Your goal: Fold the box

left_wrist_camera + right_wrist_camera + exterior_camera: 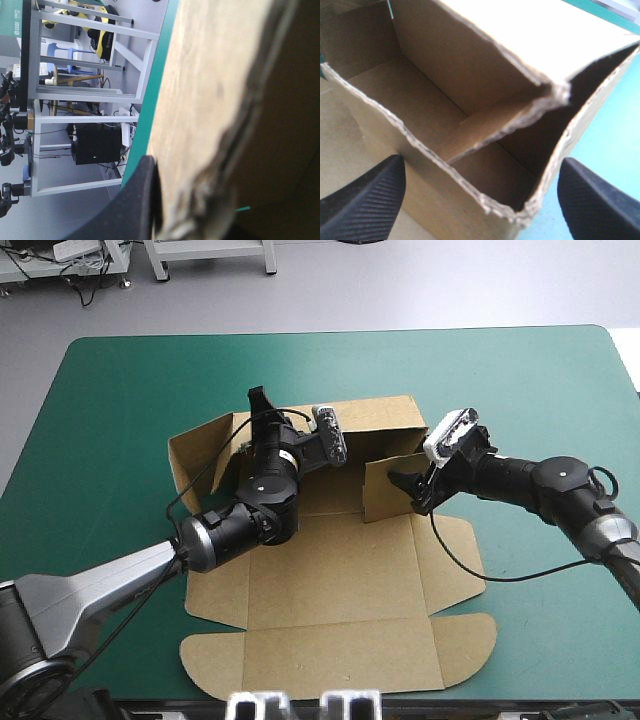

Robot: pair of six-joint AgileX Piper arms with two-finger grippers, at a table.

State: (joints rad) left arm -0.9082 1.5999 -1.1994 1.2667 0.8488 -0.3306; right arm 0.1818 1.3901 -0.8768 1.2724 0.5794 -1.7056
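**The box (340, 580) half raised on the teal-green cover (120, 390), one gripper pinching, one spread**

To do this step well, I judge the left gripper (262, 408) should hold its wall upright. It pinches that wall: one black finger (135, 205) lies flat on the outer face, and the other is hidden behind the board. The right gripper (408, 485), its fingers (365, 200) spread wide apart, should then push the loose side flap (385, 490) just ahead of it squarely inward, slowly, so the board creases on its score and does not buckle. The box lies mid-table between the two grippers, brown with rough-cut edges. Its far wall (370, 415) stands up, and its lid (340, 660) lies flat on the near side of both grippers. Between the right fingers, an inner tab (500, 130) slants loose across the corner, not yet tucked.
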